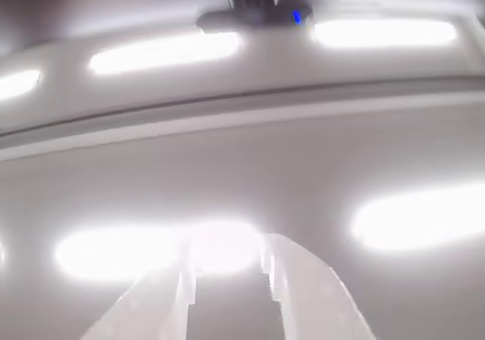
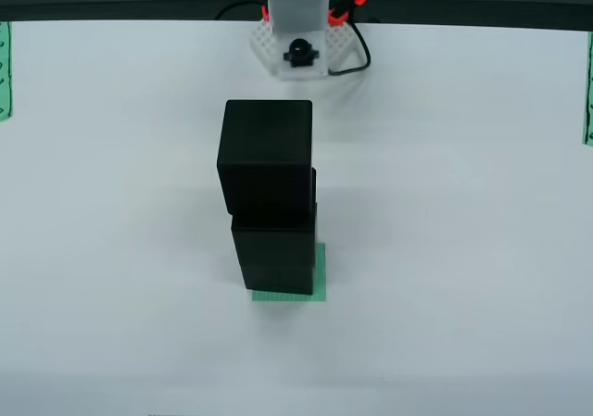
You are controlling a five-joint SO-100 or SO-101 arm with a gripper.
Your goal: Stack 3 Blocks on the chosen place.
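Observation:
In the view from above, black blocks (image 2: 265, 152) stand as one upright tower on the chosen place (image 2: 321, 279), a green striped patch that peeks out at the tower's foot and right side. The top block sits slightly left of the lower block (image 2: 274, 249). A thin dark edge shows between them at the right. Nothing touches the tower. In the view that rides on the gripper, my gripper (image 1: 227, 298) is nearly closed, its two white fingers (image 1: 314, 294) close together with nothing between them. It points at a pale, glaring surface.
The arm's white base (image 2: 296, 41) with a black cable (image 2: 363, 56) sits at the table's far edge. Narrow green striped strips lie at the left (image 2: 5, 69) and right (image 2: 587, 92) edges. A dark device with a blue light (image 1: 297, 17) shows in the gripper view.

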